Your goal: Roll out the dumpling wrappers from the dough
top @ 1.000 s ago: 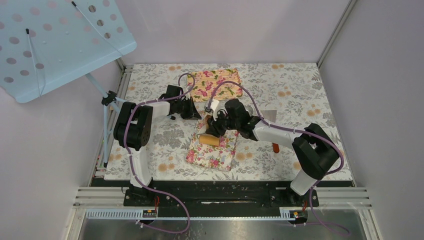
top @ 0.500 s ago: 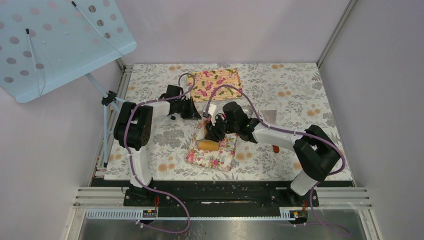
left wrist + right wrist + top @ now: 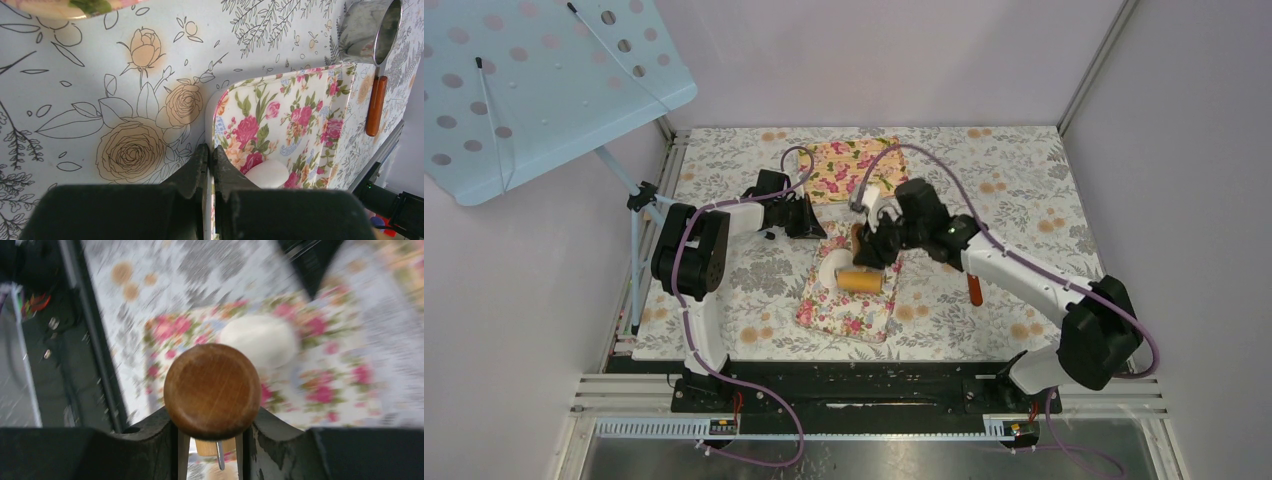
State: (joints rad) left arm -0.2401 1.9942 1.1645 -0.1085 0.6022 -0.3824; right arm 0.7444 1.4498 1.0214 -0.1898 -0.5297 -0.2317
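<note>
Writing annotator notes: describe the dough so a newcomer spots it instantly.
On the flowered table, find the nearer rose-patterned rectangular board at centre. On it lies the dough, a small soft white lump just left of the tan wooden roller in the top view; it is the only plain white thing on the board.

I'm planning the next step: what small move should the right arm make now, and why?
Probably roll the wooden roller leftward onto the dough. The right gripper holds its handle, jaws partly open around it. The dough lies beside it as a rounded lump, not flat, and the left gripper pins the floral board by its edge.
</note>
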